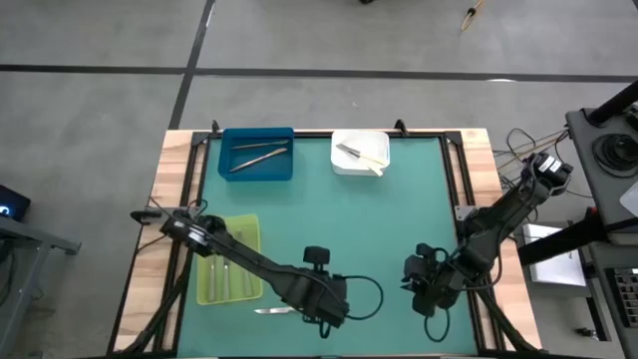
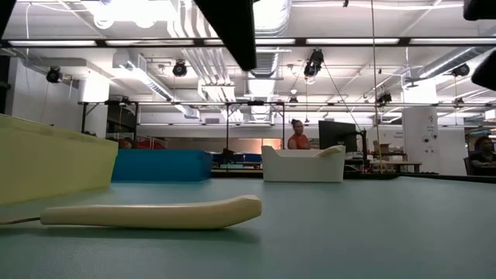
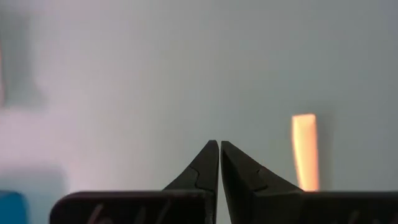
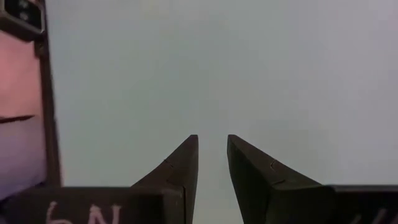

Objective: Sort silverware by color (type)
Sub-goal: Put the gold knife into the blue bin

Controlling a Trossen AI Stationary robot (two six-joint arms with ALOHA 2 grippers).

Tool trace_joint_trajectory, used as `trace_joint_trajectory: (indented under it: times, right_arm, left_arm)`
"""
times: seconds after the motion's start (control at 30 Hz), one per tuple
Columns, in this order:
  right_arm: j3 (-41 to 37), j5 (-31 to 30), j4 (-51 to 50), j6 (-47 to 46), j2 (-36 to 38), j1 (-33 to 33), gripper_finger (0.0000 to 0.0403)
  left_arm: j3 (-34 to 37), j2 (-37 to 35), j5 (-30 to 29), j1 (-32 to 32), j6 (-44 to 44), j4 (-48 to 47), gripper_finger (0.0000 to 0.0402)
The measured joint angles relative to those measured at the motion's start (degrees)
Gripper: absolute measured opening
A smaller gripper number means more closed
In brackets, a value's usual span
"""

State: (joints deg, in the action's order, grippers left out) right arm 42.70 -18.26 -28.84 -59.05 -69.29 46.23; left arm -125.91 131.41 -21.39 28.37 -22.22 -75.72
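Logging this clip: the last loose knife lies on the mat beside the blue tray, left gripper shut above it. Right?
Not quite. The high view shows the knife lying beside the yellow-green tray, not the blue tray, which sits at the table's far side. The left gripper is shut nearby, as you say.

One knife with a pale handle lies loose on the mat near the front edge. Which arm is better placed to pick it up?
The left arm. Its gripper, shut and empty, hovers just beside the knife. The right gripper, slightly open, is farther away across the mat.
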Motion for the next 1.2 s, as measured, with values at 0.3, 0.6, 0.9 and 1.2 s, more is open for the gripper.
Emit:
trace_joint_trajectory:
  times: [0.3,0.6,0.9,1.2]
  right_arm:
    - [0.1,9.8,-7.0,-10.6,4.5,-0.1,0.0086]
    - [0.1,13.4,-22.3,-33.1,10.4,-0.1,0.0128]
    - [0.1,19.8,-27.1,-48.0,9.2,-0.1,0.0172]
    - [0.1,19.8,-27.1,-51.5,1.6,-0.1,0.0173]
  left_arm:
    - [22.5,-18.7,-4.9,-1.3,7.9,15.2,0.0000]
    - [55.4,-41.7,-11.8,-2.5,11.8,41.4,0.0000]
    - [69.0,-55.0,-35.9,-3.1,16.1,52.7,0.0000]
    - [69.8,-61.0,-41.6,-3.1,16.1,56.7,0.0000]
